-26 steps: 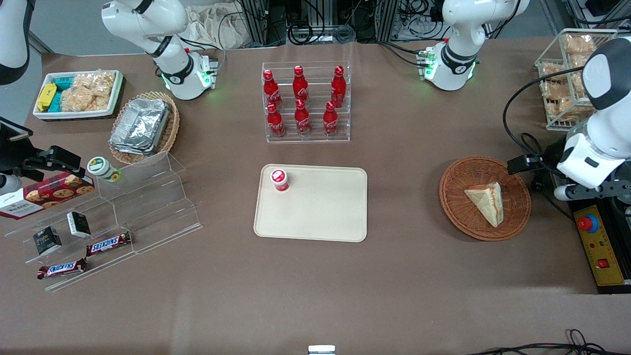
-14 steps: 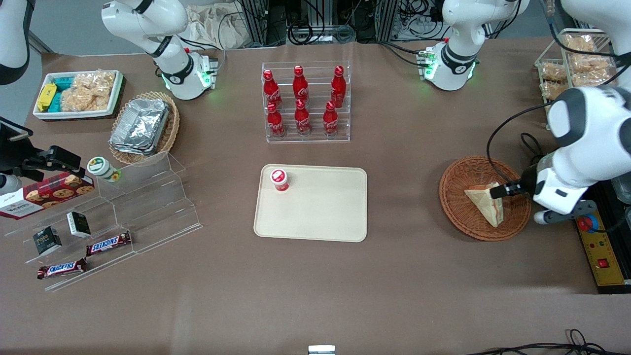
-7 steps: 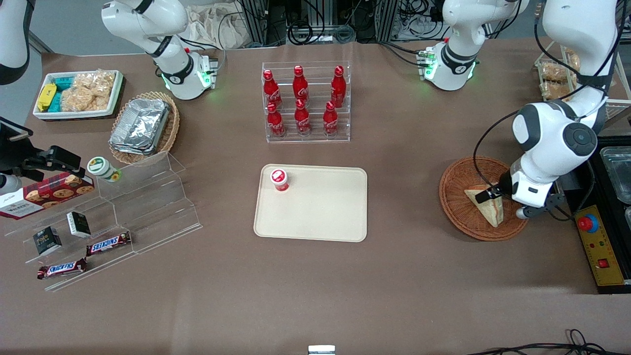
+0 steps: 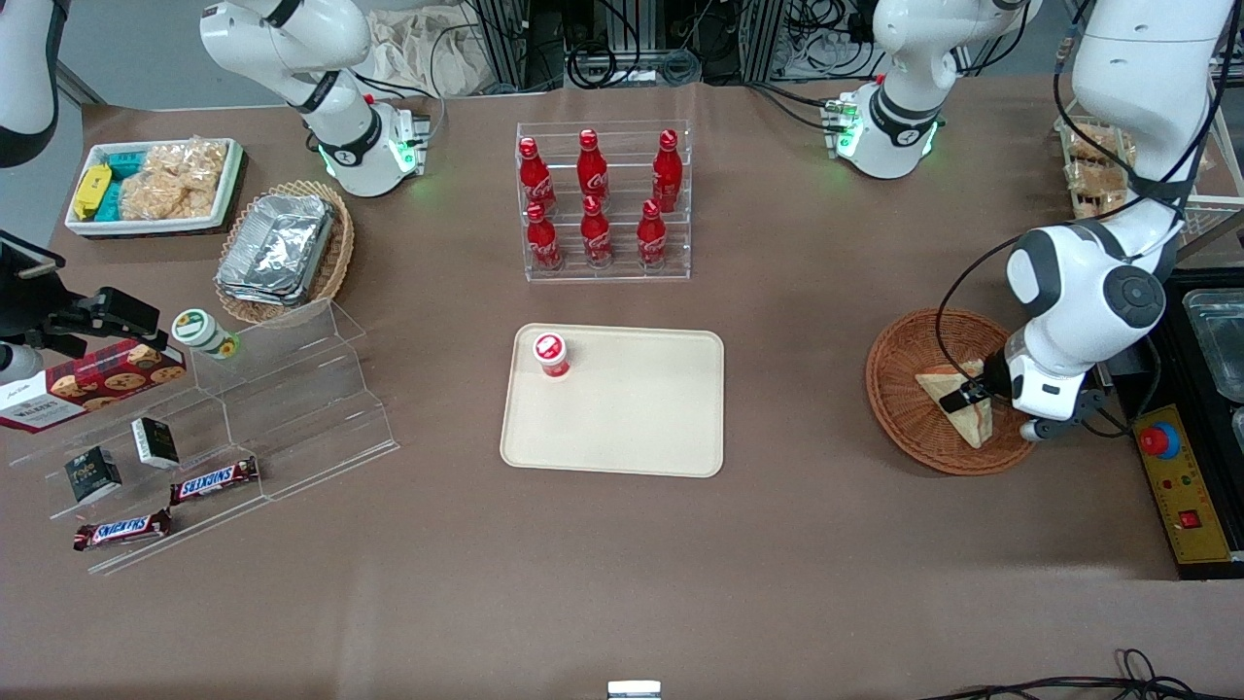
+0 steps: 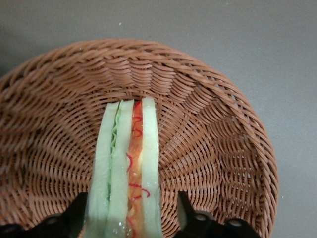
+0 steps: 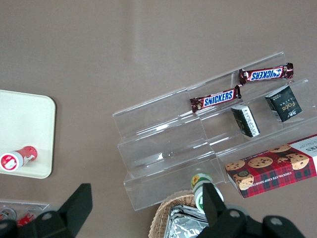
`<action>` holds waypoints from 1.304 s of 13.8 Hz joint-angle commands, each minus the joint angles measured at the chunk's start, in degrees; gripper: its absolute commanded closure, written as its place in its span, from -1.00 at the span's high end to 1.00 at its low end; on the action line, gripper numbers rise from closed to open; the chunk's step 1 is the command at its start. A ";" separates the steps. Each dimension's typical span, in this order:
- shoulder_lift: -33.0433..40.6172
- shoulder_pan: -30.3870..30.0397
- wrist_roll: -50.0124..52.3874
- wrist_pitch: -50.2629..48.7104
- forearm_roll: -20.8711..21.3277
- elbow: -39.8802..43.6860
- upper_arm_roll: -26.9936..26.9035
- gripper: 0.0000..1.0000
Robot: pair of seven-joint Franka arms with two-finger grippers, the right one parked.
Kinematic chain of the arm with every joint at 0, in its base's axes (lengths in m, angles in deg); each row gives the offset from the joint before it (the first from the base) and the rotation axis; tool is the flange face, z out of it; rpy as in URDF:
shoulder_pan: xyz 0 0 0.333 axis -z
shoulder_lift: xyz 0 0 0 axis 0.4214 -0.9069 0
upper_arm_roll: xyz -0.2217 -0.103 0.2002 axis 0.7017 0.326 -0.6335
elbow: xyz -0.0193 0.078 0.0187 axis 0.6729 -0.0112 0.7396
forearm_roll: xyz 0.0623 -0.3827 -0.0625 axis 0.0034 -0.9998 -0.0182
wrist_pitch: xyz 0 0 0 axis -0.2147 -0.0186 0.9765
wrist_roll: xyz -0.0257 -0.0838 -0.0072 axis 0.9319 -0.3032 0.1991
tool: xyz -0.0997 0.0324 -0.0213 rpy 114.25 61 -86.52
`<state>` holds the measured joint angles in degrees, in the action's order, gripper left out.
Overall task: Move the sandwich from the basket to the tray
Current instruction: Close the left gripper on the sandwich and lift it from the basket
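Note:
The sandwich (image 4: 957, 408), a tan bread wedge with red and green filling, stands on edge in the reddish-brown wicker basket (image 4: 904, 408) toward the working arm's end of the table. The left wrist view shows its filling edge (image 5: 130, 173) and the basket's weave (image 5: 218, 139). My left gripper (image 4: 977, 394) is low in the basket, open, with one dark finger (image 5: 185, 213) on each side of the sandwich and a gap showing at that finger. The beige tray (image 4: 641, 428) lies at the table's middle, also in the right wrist view (image 6: 25, 124).
A small red-capped bottle (image 4: 551, 354) stands on the tray's corner. A clear rack of red cola bottles (image 4: 595, 204) stands farther from the front camera than the tray. A yellow control box (image 4: 1181, 486) lies beside the basket. Clear stepped shelves with snacks (image 4: 224, 428) lie toward the parked arm's end.
My left arm has swung in from the table's end and come down over the basket. The gripper now straddles the sandwich. The sandwich has not moved.

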<state>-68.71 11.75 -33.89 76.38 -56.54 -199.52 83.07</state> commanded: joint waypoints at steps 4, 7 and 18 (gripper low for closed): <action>2.27 0.87 5.15 -3.11 0.26 1.30 0.83 -1.00; 4.74 0.96 -0.45 -13.63 0.26 7.08 1.18 -1.00; -1.66 18.50 -5.34 -47.51 2.20 40.68 2.77 -0.97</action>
<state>-66.22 25.62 -41.55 29.77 -55.04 -161.72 86.19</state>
